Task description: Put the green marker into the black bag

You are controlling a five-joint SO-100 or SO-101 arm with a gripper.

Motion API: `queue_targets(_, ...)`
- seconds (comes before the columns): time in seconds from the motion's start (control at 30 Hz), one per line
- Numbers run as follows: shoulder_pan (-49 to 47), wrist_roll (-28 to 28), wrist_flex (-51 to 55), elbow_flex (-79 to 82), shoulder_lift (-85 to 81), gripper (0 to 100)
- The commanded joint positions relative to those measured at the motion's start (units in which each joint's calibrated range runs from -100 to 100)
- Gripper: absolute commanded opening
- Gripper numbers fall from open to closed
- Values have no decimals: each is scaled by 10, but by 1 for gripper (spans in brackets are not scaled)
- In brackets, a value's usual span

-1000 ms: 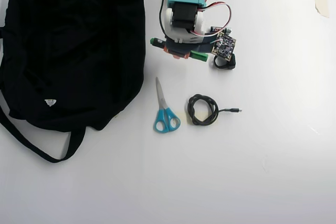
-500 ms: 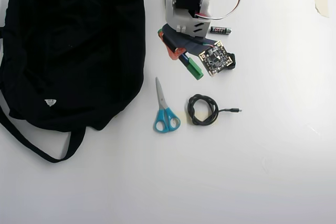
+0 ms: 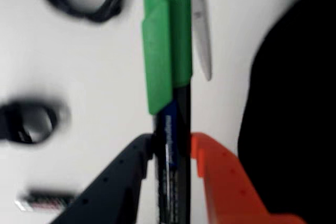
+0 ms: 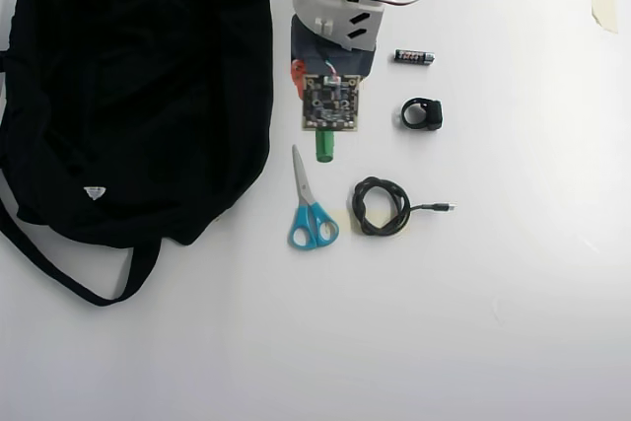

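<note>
Between the two fingers of the gripper (image 3: 173,153), the green marker (image 3: 169,77) is clamped at its dark barrel, one finger black and the other orange, with the green cap projecting beyond the tips toward 12 o'clock in the wrist view. Seen from overhead, only the marker's green end (image 4: 324,148) shows below the wrist camera board (image 4: 330,102), and it points toward 6 o'clock; the marker appears to be carried clear of the table (image 4: 513,303), though height cannot be read with certainty. The black bag (image 4: 128,86) lies at 9 o'clock of the gripper, near but apart. Scissors (image 4: 310,206) and a coiled cable (image 4: 381,206) lie at 6 o'clock of the gripper, a battery (image 4: 414,56) and a small black ring (image 4: 422,113) at about 3 o'clock. Judged best practice for the carry: keep the grip firm, swing toward 9 o'clock with the cap high enough to pass over the fabric edge, and release only above the opening. No opening of the bag is discernible and its contents cannot be told
</note>
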Motion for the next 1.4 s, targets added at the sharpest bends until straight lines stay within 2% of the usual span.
queue_targets(0.0, 13, -61, 3, -56, -24, 2)
queue_targets(0.2, 30, -149, 2, -89, -24, 2)
queue_targets(0.3, 43, -174, 1, -92, -24, 2)
queue_targets(0.57, 119, -171, -4, -83, -11, 2)
queue_targets(0.8, 214, -176, -59, -82, -1, 2)
queue_targets(1.07, 324, -175, -160, -83, 136, 2)
queue_targets(1.2, 410, -170, -201, -83, 175, 2)
queue_targets(1.3, 477, -153, -208, -83, 190, 2)
queue_targets(1.37, 482, -137, -211, -83, 220, 2)
